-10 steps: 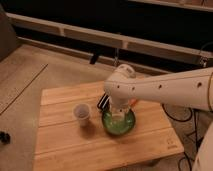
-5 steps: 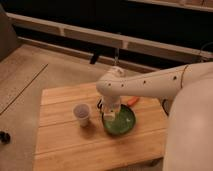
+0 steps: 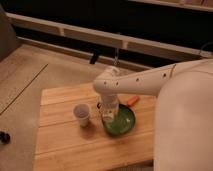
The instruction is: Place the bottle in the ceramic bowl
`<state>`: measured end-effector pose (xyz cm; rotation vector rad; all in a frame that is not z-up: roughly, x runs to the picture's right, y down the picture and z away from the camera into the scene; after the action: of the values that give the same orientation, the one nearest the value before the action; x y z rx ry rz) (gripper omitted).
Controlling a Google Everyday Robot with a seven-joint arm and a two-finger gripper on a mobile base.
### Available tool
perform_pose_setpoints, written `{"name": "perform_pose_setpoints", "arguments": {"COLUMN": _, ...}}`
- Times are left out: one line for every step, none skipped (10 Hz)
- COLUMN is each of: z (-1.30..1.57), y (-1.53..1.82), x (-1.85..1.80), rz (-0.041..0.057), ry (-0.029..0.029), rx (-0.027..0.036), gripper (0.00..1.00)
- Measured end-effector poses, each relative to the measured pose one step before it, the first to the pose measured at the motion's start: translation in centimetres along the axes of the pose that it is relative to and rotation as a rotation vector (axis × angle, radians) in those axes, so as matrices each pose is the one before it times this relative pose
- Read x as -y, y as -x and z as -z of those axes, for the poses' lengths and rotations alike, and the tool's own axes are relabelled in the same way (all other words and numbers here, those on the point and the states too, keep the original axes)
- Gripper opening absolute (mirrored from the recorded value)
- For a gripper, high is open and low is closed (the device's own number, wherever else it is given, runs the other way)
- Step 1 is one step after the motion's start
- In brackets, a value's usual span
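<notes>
1. The small clear plastic bottle (image 3: 108, 115), pale and whitish, stands upright at the left edge of the bowl, directly beneath the end of the arm; whether its base rests on the bowl's floor or on the rim cannot be told.
2. The round shallow glossy green ceramic bowl (image 3: 124, 125), darker at its rim, sits on the worktop right of centre, with the bottle at its left side.
3. The gripper (image 3: 107, 111) hangs straight down over the bowl's left edge, at the bottle's upper part. The jaws are shut; whether they are pinching the bottle cannot be told, since the wrist housing covers them.
4. The white robot arm (image 3: 135, 82) reaches in from the right, its rounded wrist joint bent above the bottle; the arm's broad white shell fills the right side of the view.
5. The squat translucent white cup (image 3: 82, 114) stands upright on the worktop just left of the bottle and bowl, apart from both.
6. A small orange object (image 3: 132, 101) lies on the worktop behind the bowl's far rim; its kind cannot be told.
7. The pale slatted wooden worktop (image 3: 65, 145) carries the bowl, the cup and the orange object.
8. A tan floor (image 3: 30, 75) surrounds the worktop, and a dark wall with a light horizontal rail (image 3: 75, 31) closes the background.
</notes>
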<state>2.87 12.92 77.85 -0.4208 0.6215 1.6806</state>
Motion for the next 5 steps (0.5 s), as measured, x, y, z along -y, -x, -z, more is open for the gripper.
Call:
{"name": "perform_pose_setpoints", "arguments": {"z": 0.099, "y": -0.404, "x": 0.606, "rz": -0.01715, "ry": -0.0108, "rx": -0.00871, "gripper": 0.0}}
{"name": "perform_pose_setpoints", "arguments": {"z": 0.13, "y": -0.339, "x": 0.639, "rz": -0.01642, "ry": -0.00943, "rx": -0.00602, "gripper": 0.0}}
{"name": "perform_pose_setpoints", "arguments": {"z": 0.23, "y": -0.152, "x": 0.531, "rz": -0.01414, "ry": -0.00407, "rx": -0.00088, "gripper": 0.0}}
{"name": "perform_pose_setpoints", "arguments": {"z": -0.064, "y": 0.041, "x": 0.173, "rz": -0.00196, "ry": -0.00189, "rx": -0.00014, "gripper": 0.01}}
{"name": "perform_pose_setpoints", "arguments": {"z": 0.027, "y": -0.034, "x": -0.087, "rz": 0.00009, "ry": 0.00172, "rx": -0.00065, "gripper": 0.04}}
